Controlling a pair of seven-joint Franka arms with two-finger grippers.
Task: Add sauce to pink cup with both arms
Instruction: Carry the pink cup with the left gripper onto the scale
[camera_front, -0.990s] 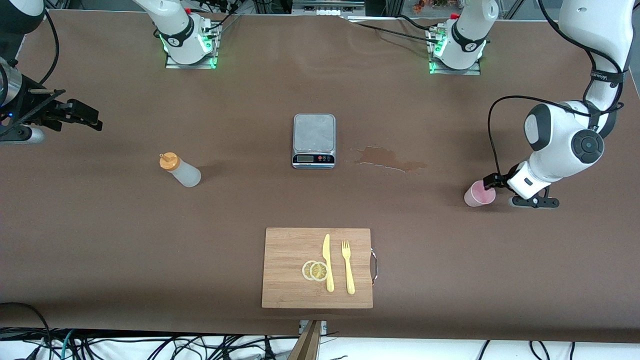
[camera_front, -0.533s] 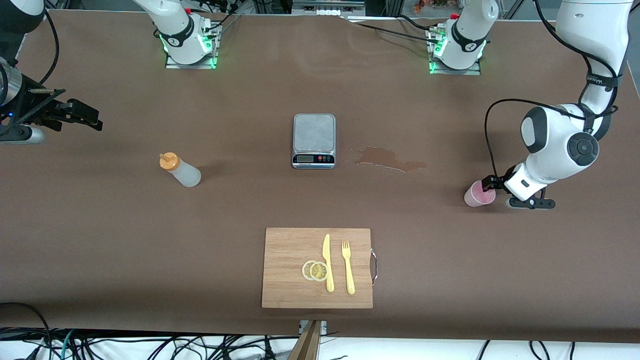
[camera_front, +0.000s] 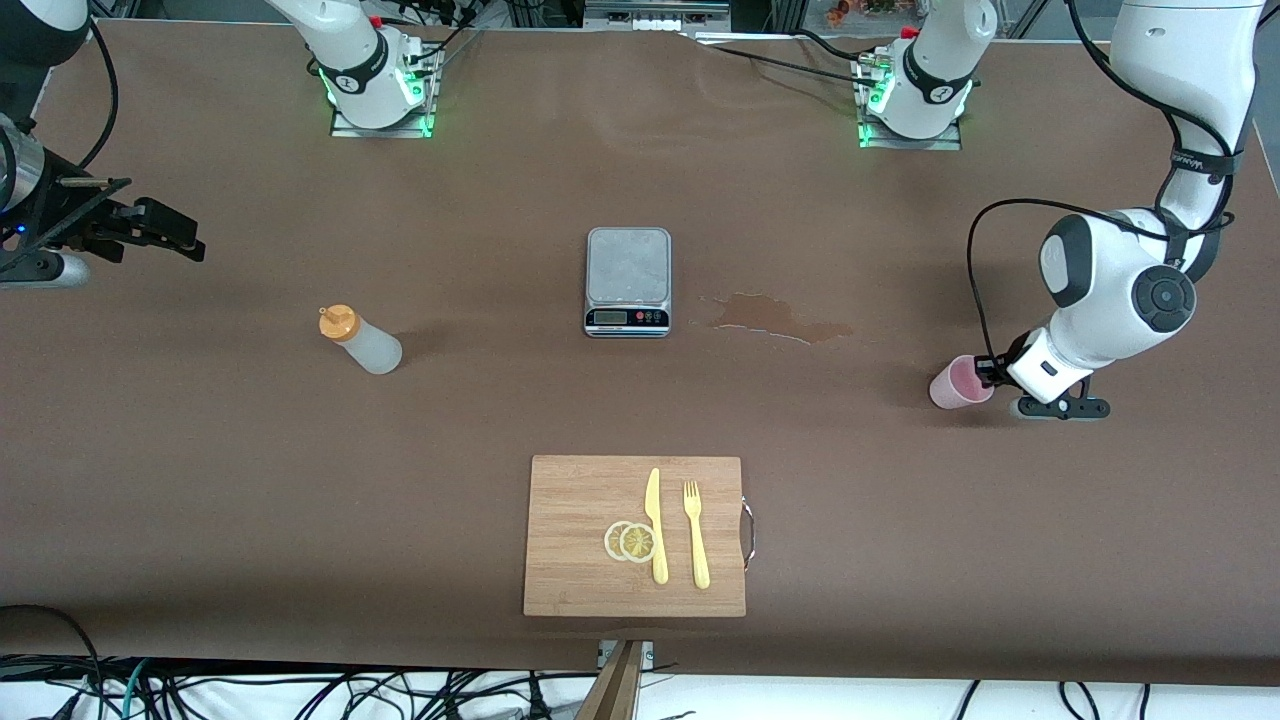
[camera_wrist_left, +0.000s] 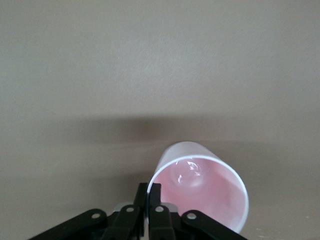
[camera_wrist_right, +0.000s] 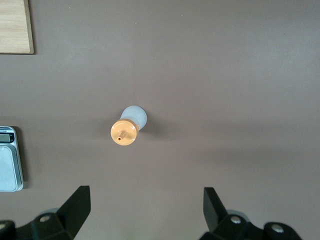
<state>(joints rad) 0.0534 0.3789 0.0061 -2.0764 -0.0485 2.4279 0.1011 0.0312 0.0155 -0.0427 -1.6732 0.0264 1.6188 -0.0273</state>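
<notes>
The pink cup stands near the left arm's end of the table. My left gripper is shut on its rim, with one finger inside the wall and one outside. In the left wrist view the cup looks empty, and the left gripper pinches its thin edge. The sauce bottle, frosted white with an orange cap, stands toward the right arm's end. My right gripper hangs open over the table by that end. Its wrist view looks down on the bottle, with the right gripper apart from it.
A silver scale sits mid-table with a wet stain beside it. Nearer the front camera lies a wooden cutting board bearing a yellow knife, a fork and lemon slices.
The left gripper's fingers have shut on the cup's rim, and the left arm and cup have shifted slightly. The right arm has not moved.
</notes>
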